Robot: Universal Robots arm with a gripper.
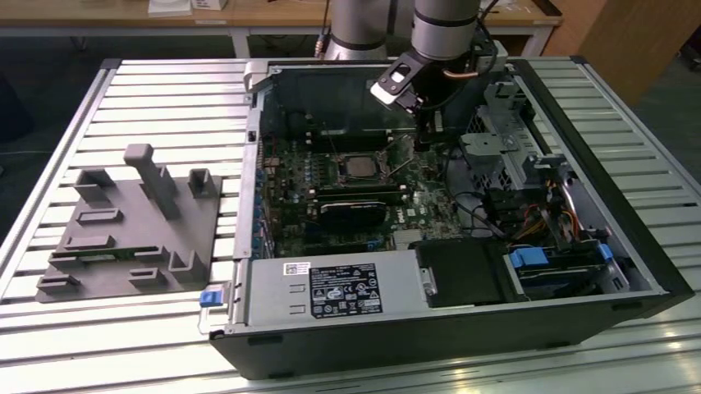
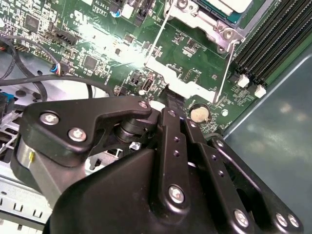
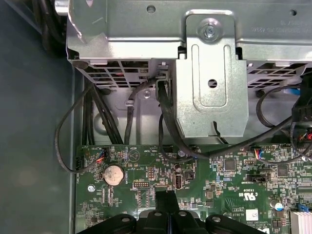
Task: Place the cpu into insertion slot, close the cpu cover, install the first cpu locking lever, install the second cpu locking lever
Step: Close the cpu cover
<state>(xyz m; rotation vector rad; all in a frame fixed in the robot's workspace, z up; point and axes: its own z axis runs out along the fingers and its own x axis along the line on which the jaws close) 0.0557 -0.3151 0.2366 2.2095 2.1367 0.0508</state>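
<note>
The cpu (image 1: 359,167) lies flat in the insertion slot (image 1: 335,169) on the green motherboard inside the open computer case. A corner of the cpu (image 2: 229,5) appears in the second wrist view, with the silver cpu cover (image 2: 195,19) framing it. Two thin wire locking levers (image 2: 156,39) (image 2: 224,73) run out from the socket, raised off the board. My gripper (image 1: 425,138) hangs over the board to the exterior view's right of the socket. Its black fingertips (image 2: 168,93) are together, holding nothing, and end just short of the silver plate between the levers. The tip of the gripper (image 3: 165,199) also shows above the board's edge.
A grey power-supply box (image 1: 328,291) fills the case's near side. A black card (image 1: 356,195) sits beside the socket. A metal drive cage (image 3: 209,73) and black cables (image 3: 78,141) crowd the board's edge. A grey fixture plate (image 1: 131,222) lies on the slatted table.
</note>
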